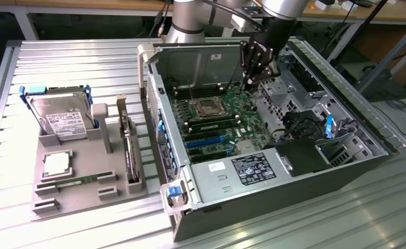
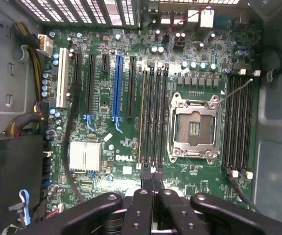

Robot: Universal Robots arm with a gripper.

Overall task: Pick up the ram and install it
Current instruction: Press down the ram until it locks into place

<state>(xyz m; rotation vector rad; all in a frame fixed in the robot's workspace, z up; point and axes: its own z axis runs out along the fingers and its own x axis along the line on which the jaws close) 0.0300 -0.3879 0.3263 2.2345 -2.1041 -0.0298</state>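
Observation:
One ram point(image 1: 74, 182), a thin green stick, lies in the grey holder tray point(image 1: 85, 199) on the exterior view's left. A second ram point(image 2: 142, 117) stands seated in the outermost of the black memory slots beside the empty processor socket point(image 2: 194, 127); it is also seen on the motherboard point(image 1: 213, 124). My gripper point(image 1: 254, 80) hangs inside the open computer case, above the motherboard, shut with nothing between its fingers. In the wrist view my gripper point(image 2: 152, 182) has its tips pressed together over the end of those memory slots.
The tray also carries a hard drive point(image 1: 64, 122), a square silver processor chip point(image 1: 56, 164) and a long dark expansion card point(image 1: 128, 140). Case walls point(image 1: 163, 150), a power supply point(image 1: 258, 168) and black cable bundles point(image 1: 296, 124) surround the motherboard. A blue expansion slot point(image 2: 117, 88) lies near the memory slots.

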